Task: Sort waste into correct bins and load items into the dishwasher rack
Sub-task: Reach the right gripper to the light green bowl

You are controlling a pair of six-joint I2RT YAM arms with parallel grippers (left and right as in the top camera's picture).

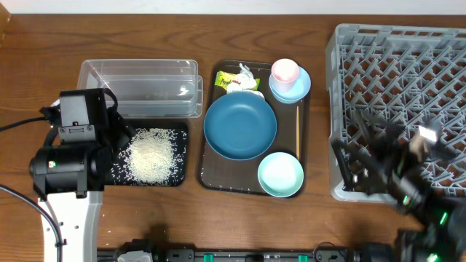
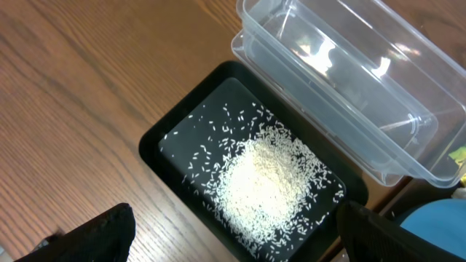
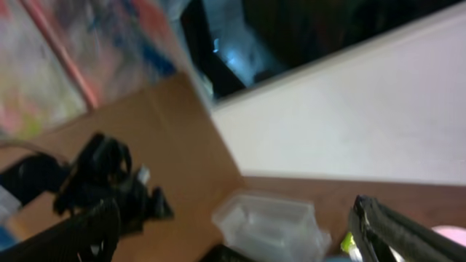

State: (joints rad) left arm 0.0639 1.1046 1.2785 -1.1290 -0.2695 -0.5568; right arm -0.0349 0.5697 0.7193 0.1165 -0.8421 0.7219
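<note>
The left arm hangs over the tabletop's left side, the left pincer (image 2: pixel 237 244) spread open and empty above the rice heap (image 2: pixel 266 182) in the black tray (image 2: pixel 182 138). The tray lies lengthwise along the clear tub (image 2: pixel 349 80). The right arm, blurred over the dishwasher rack (image 1: pixel 400 65), tilts upward, the right pincer (image 3: pixel 237 233) wide open.

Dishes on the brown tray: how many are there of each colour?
Dark blue: 1, the big dish
Pale blue: 2, the bowl and the saucer
Pink: 1, the cup
Total: 4
</note>
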